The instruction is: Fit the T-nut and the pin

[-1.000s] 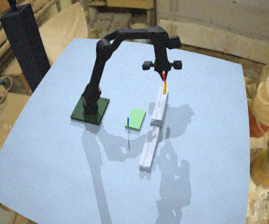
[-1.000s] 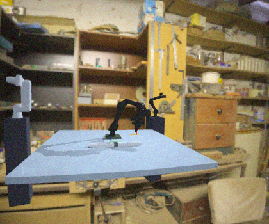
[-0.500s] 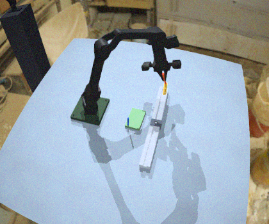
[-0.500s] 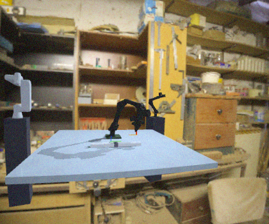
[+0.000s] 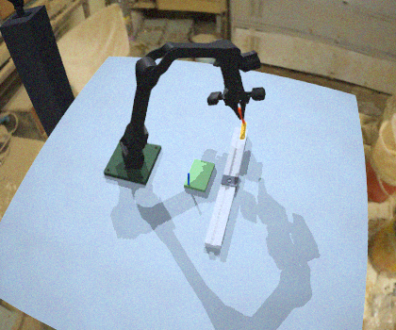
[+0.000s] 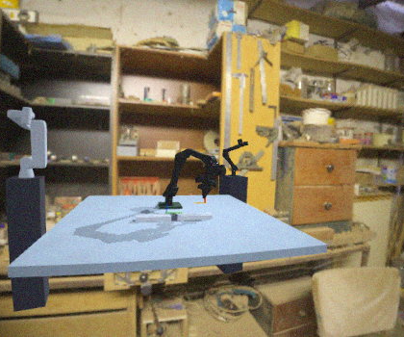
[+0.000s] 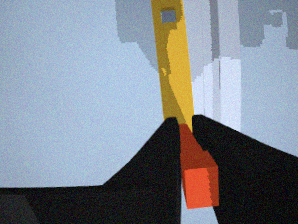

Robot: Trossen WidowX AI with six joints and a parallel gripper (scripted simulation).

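Note:
My gripper (image 5: 241, 117) (image 6: 205, 197) (image 7: 184, 125) is shut on the orange handle (image 5: 239, 111) (image 6: 205, 200) (image 7: 200, 188) of the brass T-nut (image 5: 243, 131) (image 6: 199, 202) (image 7: 179, 65). The nut is off the rail's slot: in the wrist view it shows left of the aluminum rail (image 5: 218, 219) (image 6: 195, 218) (image 7: 231, 90), and in the top view it overlaps the rail's far end. The dark bracket (image 5: 233, 180) (image 6: 174, 218) straddles the rail's middle. The blue pin (image 5: 189, 179) (image 6: 166, 208) stands upright at a corner of the green tray (image 5: 205, 174).
The arm's dark green base plate (image 5: 152, 162) (image 6: 176, 206) is left of the tray in the top view. The tray lies between the base and the rail. Arm shadows fall across the blue table (image 5: 308, 141) (image 6: 247, 231) and part of the rail.

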